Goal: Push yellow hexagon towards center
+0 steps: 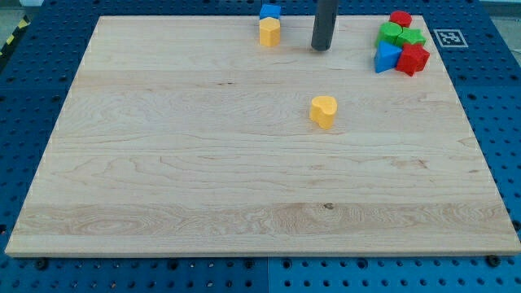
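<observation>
The yellow hexagon (269, 32) stands near the board's top edge, just below a blue block (269, 12) that touches it. My tip (321, 47) is the lower end of the dark rod, to the right of the yellow hexagon with a clear gap between them. A yellow heart-shaped block (323, 111) lies below my tip, near the middle of the board.
A cluster sits at the view's top right: a red block (400, 18), a green round block (391, 32), a green block (412, 37), a blue triangle (387, 57) and a red block (414, 59). The wooden board (163, 163) lies on a blue pegboard table.
</observation>
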Tool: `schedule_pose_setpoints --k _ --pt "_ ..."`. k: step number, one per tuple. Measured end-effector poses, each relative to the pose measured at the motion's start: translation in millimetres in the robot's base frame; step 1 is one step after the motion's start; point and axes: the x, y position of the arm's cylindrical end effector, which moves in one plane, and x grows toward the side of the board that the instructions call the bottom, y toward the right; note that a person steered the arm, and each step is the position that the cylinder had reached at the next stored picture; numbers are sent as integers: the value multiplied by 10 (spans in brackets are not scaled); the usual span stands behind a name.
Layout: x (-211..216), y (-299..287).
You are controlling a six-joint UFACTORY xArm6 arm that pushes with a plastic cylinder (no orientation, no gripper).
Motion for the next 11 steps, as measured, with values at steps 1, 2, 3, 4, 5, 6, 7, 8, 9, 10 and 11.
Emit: schedule_pose_setpoints --k 1,2,3,4,5,6,7,8,9,10,11 --pt "-2 0" --pt "-2 0" --pt "-105 -17" --pt "-368 -218" --pt "-656 -266" --pt "-698 -265" --pt "-711 -471" --pt "-704 -752" --pt "-701 -789" --pt "-519 -764" --pt "-503 -927"
